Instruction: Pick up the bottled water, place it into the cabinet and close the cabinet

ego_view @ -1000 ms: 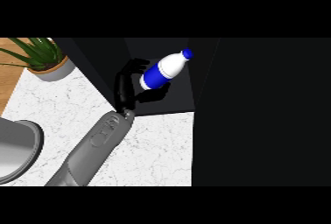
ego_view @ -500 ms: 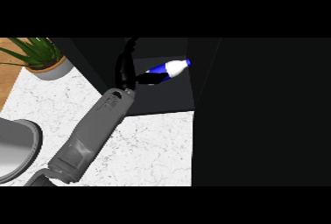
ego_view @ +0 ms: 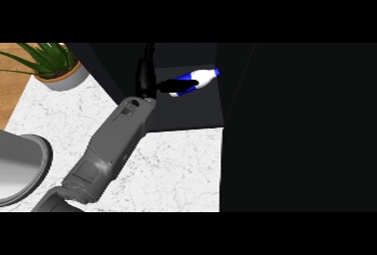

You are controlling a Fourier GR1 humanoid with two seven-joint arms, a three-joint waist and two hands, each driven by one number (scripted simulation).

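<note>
- Now my left hand (ego_view: 151, 82) reaches inside the dark cabinet (ego_view: 191, 107), fingers over one bottled water (ego_view: 193, 82), tilted.
- One potted plant (ego_view: 55, 67) at the counter's (ego_view: 169, 164) far left corner.

No readable text, labels or numbers anywhere

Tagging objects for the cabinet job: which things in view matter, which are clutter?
Job:
- white and blue plastic water bottle
- dark open cabinet
- black left hand, over the bottle

Clutter:
- green spiky plant in a pale pot
- grey round metal basin
</note>
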